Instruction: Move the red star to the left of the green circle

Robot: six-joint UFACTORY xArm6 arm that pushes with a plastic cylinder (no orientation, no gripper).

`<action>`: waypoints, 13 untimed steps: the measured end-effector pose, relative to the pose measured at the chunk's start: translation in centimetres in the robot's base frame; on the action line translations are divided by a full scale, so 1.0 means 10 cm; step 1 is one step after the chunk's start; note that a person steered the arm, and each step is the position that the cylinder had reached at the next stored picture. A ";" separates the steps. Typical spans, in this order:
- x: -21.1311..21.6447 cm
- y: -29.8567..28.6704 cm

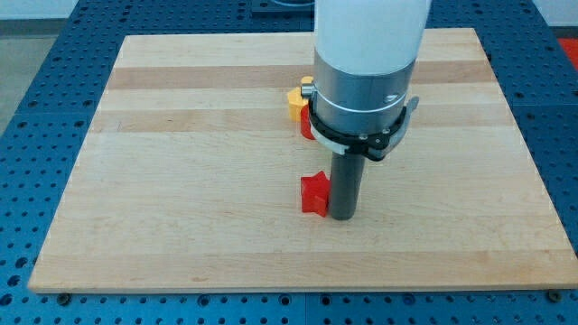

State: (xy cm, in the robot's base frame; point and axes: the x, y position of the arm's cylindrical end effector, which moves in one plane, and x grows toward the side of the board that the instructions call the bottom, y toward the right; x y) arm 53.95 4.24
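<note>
Surface: wooden board with blue speckled surface around it. Arm seen at upper centre; the end effector is a plain rod with nothing to open or close, tip touching the right side of the red star, lower centre. Yellow block and another red block partly hidden behind arm. Green circle not seen. Step judged: star being pushed leftward; next move requires the circle's position.

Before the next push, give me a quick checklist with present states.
1. My tip on the board: ok.
2. Tip beside the red star, at its right in the view: ok.
3. Actual contact between tip and star: cannot tell.
4. Green circle in sight: not ok, none shows.
5. Yellow block and second red block identified: cannot tell, the arm hides most of them.
</note>
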 end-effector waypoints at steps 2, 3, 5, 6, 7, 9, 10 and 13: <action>0.03 -0.29; -0.03 -0.36; -0.40 -0.40; -0.58 -0.41; -0.60 -0.41; -0.57 -0.42; -0.37 -0.42; -0.31 -0.65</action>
State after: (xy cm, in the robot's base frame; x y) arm 50.86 -2.26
